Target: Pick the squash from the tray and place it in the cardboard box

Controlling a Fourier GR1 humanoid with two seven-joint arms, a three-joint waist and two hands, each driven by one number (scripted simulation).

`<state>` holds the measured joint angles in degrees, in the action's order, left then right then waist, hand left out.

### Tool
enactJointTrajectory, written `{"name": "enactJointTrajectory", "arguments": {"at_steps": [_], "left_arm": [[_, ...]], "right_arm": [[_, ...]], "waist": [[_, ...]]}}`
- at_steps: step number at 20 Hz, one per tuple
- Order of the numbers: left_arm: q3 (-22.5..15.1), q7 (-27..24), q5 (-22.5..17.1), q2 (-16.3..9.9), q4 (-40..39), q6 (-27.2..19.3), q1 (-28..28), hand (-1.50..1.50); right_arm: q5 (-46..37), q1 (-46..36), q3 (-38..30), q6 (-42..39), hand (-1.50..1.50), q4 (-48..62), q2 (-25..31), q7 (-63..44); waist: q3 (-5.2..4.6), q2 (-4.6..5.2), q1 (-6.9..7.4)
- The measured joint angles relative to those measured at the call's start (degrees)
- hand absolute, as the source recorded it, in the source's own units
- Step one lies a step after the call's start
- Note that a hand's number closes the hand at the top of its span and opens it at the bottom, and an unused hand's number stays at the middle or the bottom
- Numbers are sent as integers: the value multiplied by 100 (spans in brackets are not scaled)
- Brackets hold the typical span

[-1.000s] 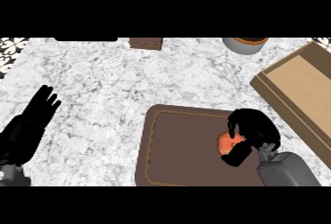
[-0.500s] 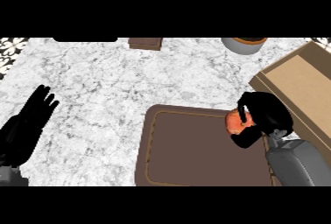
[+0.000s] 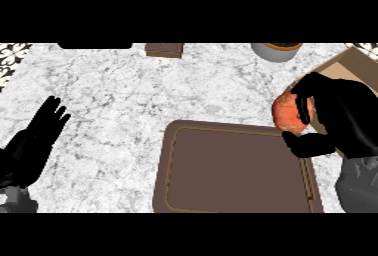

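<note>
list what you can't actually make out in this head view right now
- Squash: only its orange left side shows; the right hand curls round it and hides the rest.
- Cardboard box: mostly hidden behind that hand, and cut off by the right edge; most of its inside cannot be seen.
- Tray: its near edge is cut off at the bottom, its far right corner lies under the right hand.
- Pot and small brown block: cut off at the top.
- Left hand: open, wrist cut off at the left edge.

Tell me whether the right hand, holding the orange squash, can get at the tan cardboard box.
Probably yes: the right hand holds the squash lifted off the brown tray, beside the cardboard box, nothing between them.
</note>
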<state>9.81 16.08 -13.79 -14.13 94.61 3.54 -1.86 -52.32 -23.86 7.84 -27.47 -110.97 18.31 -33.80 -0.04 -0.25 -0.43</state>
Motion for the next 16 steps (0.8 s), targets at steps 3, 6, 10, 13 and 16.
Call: {"name": "enactJointTrajectory", "arguments": {"at_steps": [3,6,10,13,16], "left_arm": [[25,19,1,-33,57,31,44,0],[76,-23,-52,-46,87,124,163,0],[44,15,-1,2,65,92,54,0],[46,-64,13,54,-6,126,46,0],[87,64,-3,30,63,119,-19,0]], "right_arm": [[-8,-318,-361,-242,150,-423,69,-423],[41,-581,-808,-395,150,-619,162,-718],[68,-872,-1395,-406,150,-368,472,-694],[168,-1015,-1804,-380,150,-90,723,-523],[121,-1034,-1942,-303,150,270,945,-281]], "waist": [[-1,-3,9],[-1,1,25],[1,14,39],[1,19,47],[5,23,57]]}}
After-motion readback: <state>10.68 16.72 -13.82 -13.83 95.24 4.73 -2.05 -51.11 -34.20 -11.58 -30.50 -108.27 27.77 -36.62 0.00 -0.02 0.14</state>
